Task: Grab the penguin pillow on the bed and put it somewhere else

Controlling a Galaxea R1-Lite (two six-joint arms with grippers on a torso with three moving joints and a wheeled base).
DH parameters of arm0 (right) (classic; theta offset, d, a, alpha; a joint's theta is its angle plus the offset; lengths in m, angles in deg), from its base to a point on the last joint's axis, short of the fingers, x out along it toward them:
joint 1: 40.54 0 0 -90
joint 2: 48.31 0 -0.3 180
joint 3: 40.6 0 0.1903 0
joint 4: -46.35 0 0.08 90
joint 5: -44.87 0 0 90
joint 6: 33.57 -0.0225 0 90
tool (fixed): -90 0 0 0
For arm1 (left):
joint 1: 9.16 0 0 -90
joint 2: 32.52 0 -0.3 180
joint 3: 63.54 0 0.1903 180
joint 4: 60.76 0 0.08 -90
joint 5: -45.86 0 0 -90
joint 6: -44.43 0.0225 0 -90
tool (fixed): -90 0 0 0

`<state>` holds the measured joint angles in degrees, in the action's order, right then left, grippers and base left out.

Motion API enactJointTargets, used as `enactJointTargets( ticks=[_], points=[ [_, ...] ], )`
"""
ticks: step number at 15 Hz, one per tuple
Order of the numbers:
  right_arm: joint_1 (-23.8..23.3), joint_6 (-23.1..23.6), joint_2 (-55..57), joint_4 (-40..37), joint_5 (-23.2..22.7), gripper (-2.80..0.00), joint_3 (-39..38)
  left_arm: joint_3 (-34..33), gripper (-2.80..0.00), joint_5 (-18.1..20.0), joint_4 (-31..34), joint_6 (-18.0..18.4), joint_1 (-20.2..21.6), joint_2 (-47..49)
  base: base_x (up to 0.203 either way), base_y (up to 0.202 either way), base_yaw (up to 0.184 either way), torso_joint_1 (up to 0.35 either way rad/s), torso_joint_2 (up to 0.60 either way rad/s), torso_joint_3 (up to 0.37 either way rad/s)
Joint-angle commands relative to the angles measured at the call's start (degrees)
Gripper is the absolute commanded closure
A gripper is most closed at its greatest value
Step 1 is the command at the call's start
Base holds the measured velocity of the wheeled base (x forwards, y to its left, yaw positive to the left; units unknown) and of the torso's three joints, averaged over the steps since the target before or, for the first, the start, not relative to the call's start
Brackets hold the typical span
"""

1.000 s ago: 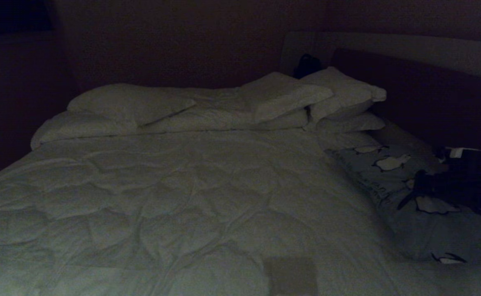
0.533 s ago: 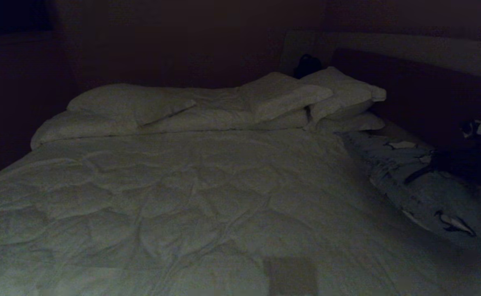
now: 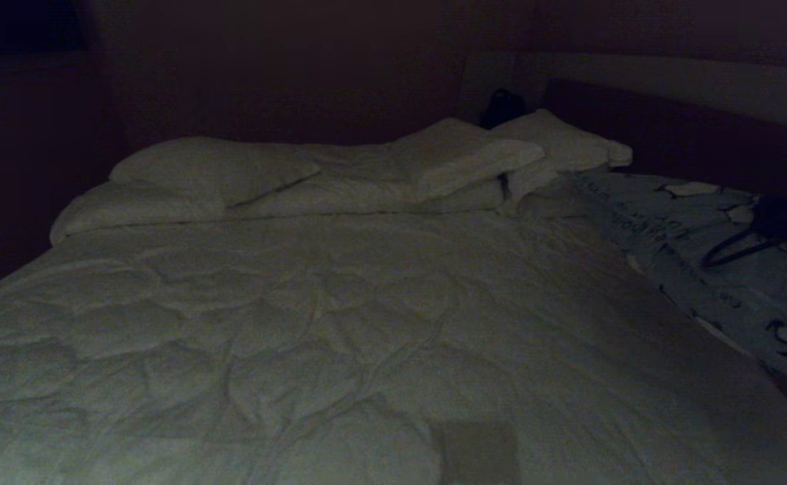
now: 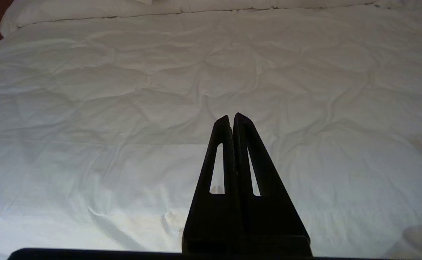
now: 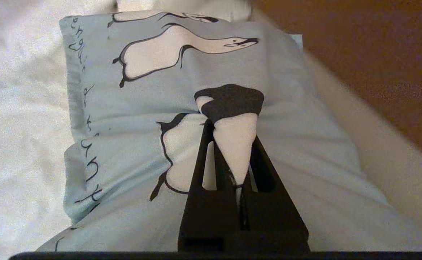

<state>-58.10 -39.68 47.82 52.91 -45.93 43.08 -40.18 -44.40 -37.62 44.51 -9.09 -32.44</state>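
The right gripper (image 5: 232,173) pinches a fold of the penguin pillow (image 5: 182,108), its fingers pressed together on the cloth at a printed penguin. The pillow hangs lifted over the right edge of the bed (image 3: 339,316), close to the white pillows (image 3: 460,158). Only a small pleat of the cover is held, so the cloth could slip out under the pillow's weight, or a swing could drag it into the white pillows. Handwritten lettering runs along one edge, too tilted to read. The left gripper (image 4: 232,119), pressed together and empty, hovers above the duvet (image 4: 124,108).
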Motion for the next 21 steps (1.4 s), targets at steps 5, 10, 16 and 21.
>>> enactJointTargets(
  ticks=[5, 10, 16, 21],
  points=[
    [0.41, -0.13, -11.9, -9.97, 8.89, 0.0, 0.25, 0.0, 0.0, 0.0, 0.05, 0.01, 0.01, 0.01, 0.0, 0.0, 0.0, 0.0, 0.0, 0.0],
    [0.33, -1.08, -20.65, -14.37, 16.71, 0.0, -6.38, 0.0, 0.0, 0.0, -0.03, 0.01, 0.01, 0.01, 0.0, 0.0, 0.0, 0.0, 0.0, 0.0],
    [0.28, -1.68, -35.52, -29.32, 24.09, 0.0, -9.08, 0.0, 0.0, 0.0, -0.04, 0.01, 0.01, 0.01, 0.0, 0.0, 0.0, 0.0, 0.0, 0.0],
    [-0.2, -2.67, -43.85, -37.69, 30.53, 0.0, -9.79, 0.0, 0.0, 0.0, -0.04, 0.01, 0.01, 0.01, 0.0, 0.0, 0.0, 0.0, 0.0, 0.0]
  ],
)
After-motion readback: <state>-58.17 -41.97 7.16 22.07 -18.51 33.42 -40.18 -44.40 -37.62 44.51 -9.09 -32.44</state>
